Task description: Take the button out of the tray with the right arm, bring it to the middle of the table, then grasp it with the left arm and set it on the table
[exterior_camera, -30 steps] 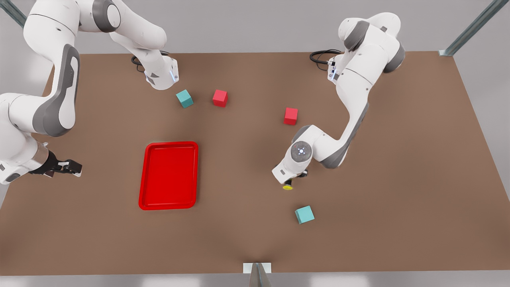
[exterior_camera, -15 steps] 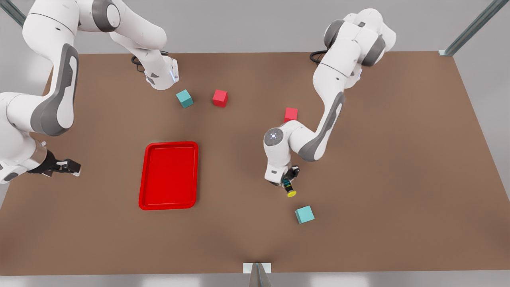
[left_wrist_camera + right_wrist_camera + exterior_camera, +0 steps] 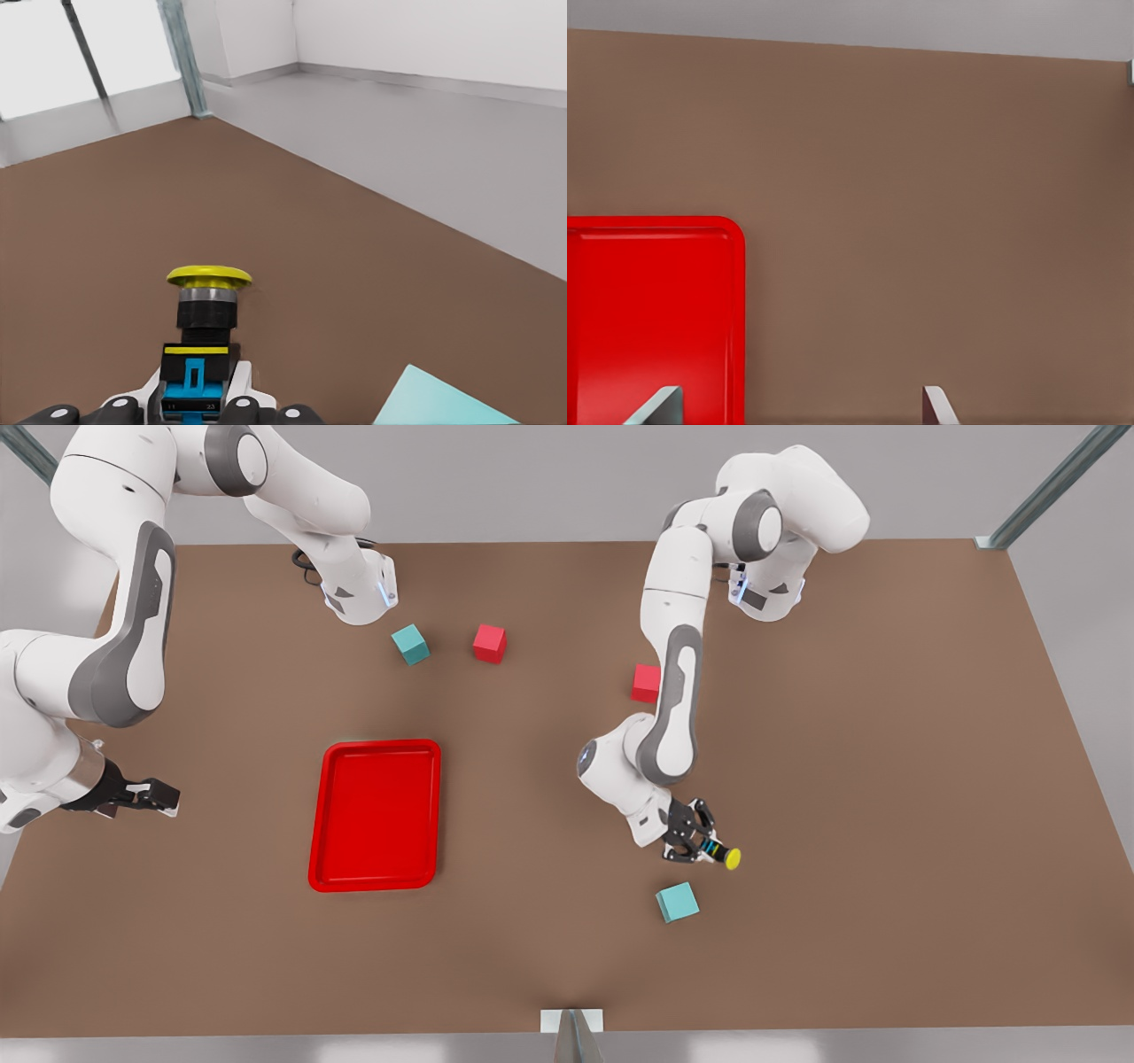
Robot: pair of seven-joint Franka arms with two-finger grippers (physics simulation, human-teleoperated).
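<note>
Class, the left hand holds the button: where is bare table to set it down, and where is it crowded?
The left hand grips the button. Bare table lies on the front view's right of it, and between it and the tray. The teal cube crowds the near side. The right hand waits beside the tray.

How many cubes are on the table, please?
4. A teal cube and a red cube lie near the far edge, another red cube is partly behind an arm, and a teal cube is nearest the camera.
</note>
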